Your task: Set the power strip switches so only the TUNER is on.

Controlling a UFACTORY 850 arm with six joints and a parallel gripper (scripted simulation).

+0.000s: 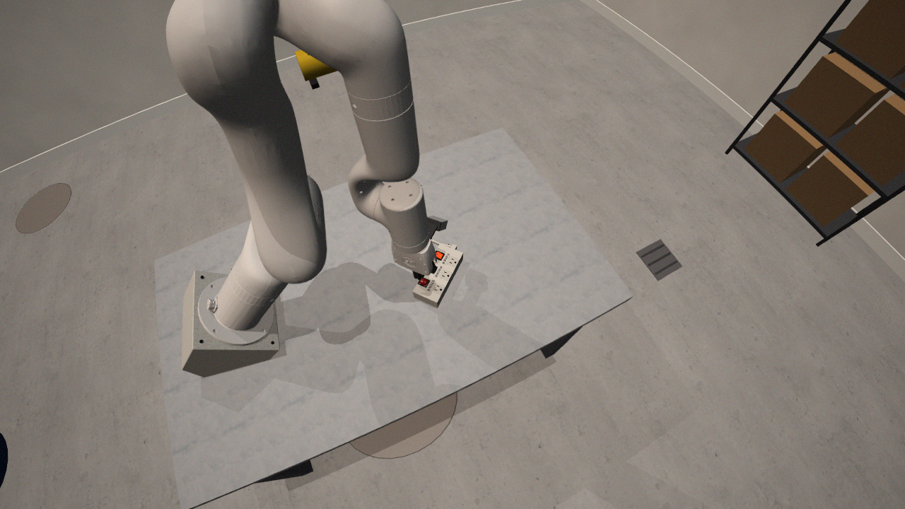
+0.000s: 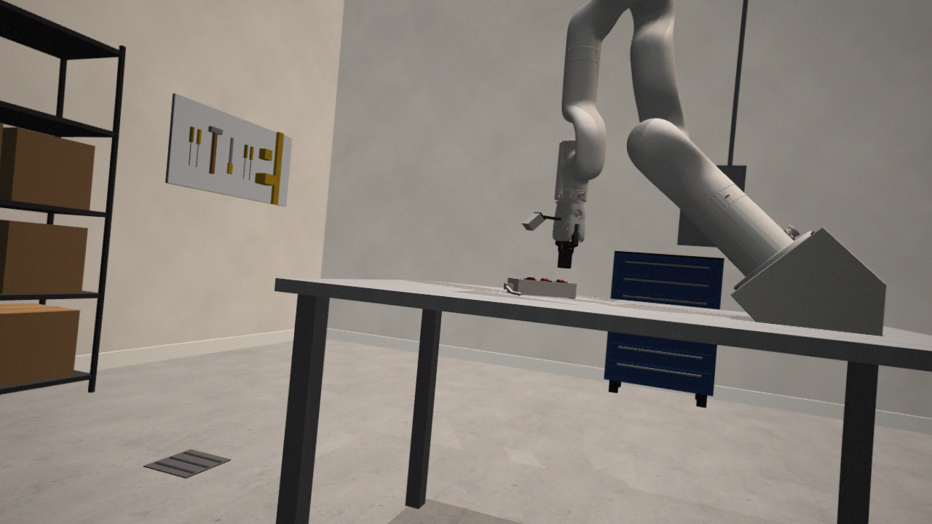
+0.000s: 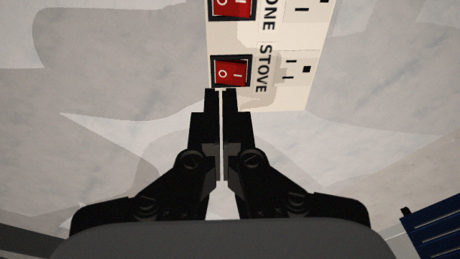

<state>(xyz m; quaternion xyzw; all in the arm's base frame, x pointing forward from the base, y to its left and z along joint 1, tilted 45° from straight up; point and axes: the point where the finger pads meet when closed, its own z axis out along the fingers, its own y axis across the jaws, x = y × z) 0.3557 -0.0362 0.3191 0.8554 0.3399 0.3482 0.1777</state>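
Observation:
A cream power strip [image 1: 438, 273] lies flat on the grey table, right way up, with red rocker switches along one side. It also shows in the exterior view [image 2: 541, 287]. In the wrist view the end switch labelled STOVE [image 3: 230, 72] is in full sight, and part of a second switch [image 3: 232, 8] lies beyond it. A brighter red switch [image 1: 439, 254] shows further along the strip. The TUNER label is not in view. My gripper [image 3: 221, 108] [image 2: 565, 258] is shut and empty, and hangs a little above the STOVE end of the strip.
The arm's base [image 1: 229, 322] stands on the table's left part. A blue drawer cabinet [image 2: 665, 322] stands behind the table. A shelf with cardboard boxes [image 1: 828, 114] stands off to the side.

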